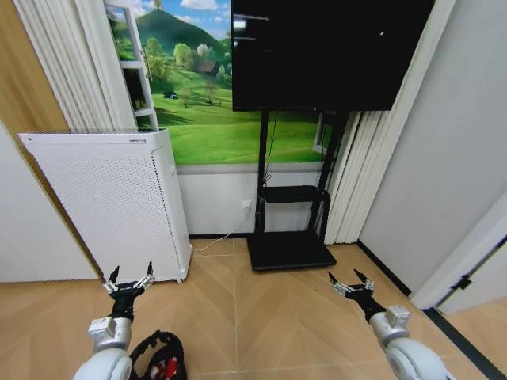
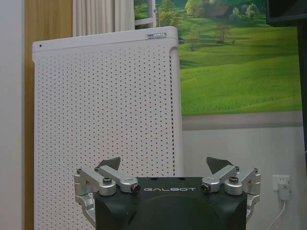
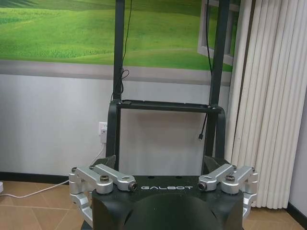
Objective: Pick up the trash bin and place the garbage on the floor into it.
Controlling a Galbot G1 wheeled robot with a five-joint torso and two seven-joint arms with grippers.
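A white perforated air purifier (image 1: 119,202) stands on the wood floor (image 1: 269,317) at the left, against a wall mural of green hills (image 1: 214,103). Beside it, a black TV (image 1: 329,51) sits on a black stand (image 1: 289,226) with 1 shelf and a flat base. White pleated curtains (image 3: 268,105) hang right of the stand, and a white wall socket (image 2: 284,184) holds a plug.

White perforated appliance (image 1: 119,202), black bin (image 1: 161,356)

Both arms are showing white rounded forearm shells ending in grey metal collars. The left gripper (image 1: 131,279) and right gripper (image 1: 352,282) are each carrying a black body lettered GALBOT, silver linkage bars pinned with dark screws, and 2 black pointed fingers (image 2: 111,163).
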